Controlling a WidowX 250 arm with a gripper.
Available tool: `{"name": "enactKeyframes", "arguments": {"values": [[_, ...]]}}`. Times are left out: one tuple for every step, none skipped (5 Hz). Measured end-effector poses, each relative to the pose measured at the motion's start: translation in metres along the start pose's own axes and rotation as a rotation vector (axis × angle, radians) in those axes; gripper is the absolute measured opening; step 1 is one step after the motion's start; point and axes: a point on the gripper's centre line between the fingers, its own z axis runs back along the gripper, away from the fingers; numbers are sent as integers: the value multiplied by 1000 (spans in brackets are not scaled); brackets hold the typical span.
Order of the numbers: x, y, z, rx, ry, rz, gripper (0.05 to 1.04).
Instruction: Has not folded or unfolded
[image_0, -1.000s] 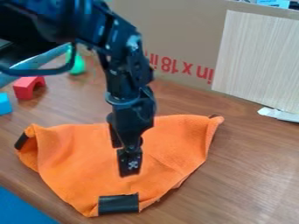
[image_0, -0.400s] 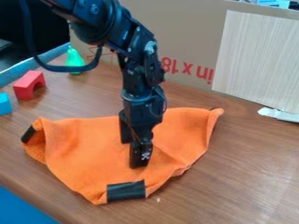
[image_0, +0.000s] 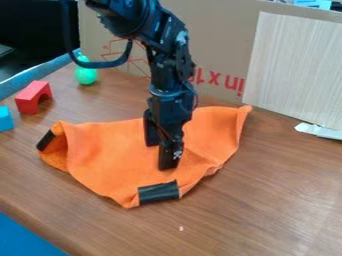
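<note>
A: State of the fingers (image_0: 170, 156)?
B: Apart, pointing down onto the orange cloth (image_0: 110, 155), right of its middle as viewed. Whether any fabric is pinched: cannot tell.
A: Cloth?
B: On the wooden surface (image_0: 267, 200), spread but rumpled. Left corner curled over. One black strip (image_0: 159, 192) on the near edge, a second black strip (image_0: 46, 140) at the curled corner. Far right corner lies towards the cardboard (image_0: 220, 30).
A: Arm?
B: Black arm (image_0: 170, 65), entering from the top edge, upright over the cloth. A dark cable (image_0: 69, 47) loops off its left side.
A: Any writing?
B: Red print (image_0: 234, 84) on the cardboard, upside down, partly behind the arm. Red line drawing beside it, left of the arm. Also a blue-and-white item (image_0: 312, 3) at the top right edge, markings too small to make out.
A: Remaining objects, left side?
B: Red arch block (image_0: 30, 98), blue block (image_0: 5, 119) near it at the view's edge, green rounded object (image_0: 85, 75) farther back, near a grey-blue rail (image_0: 33, 76). Bright blue area (image_0: 23, 235) at the lower left corner.
A: Right side?
B: Pale wood-grain panel (image_0: 294, 65) against the cardboard; white scrap (image_0: 319, 131) at its foot. Small white speck (image_0: 181, 228) nearer than the cloth.
</note>
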Motion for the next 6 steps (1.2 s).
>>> {"name": "enactKeyframes", "arguments": {"values": [[11, 20, -3, -6, 6, 45, 1001], [21, 39, -3, -16, 5, 105, 1001], [26, 50, -2, -17, 0, 140, 1001], [30, 55, -1, -21, -2, 160, 1001], [21, 44, -5, -22, 12, 144, 999], [5, 18, -3, -39, 40, 90, 999]]}}
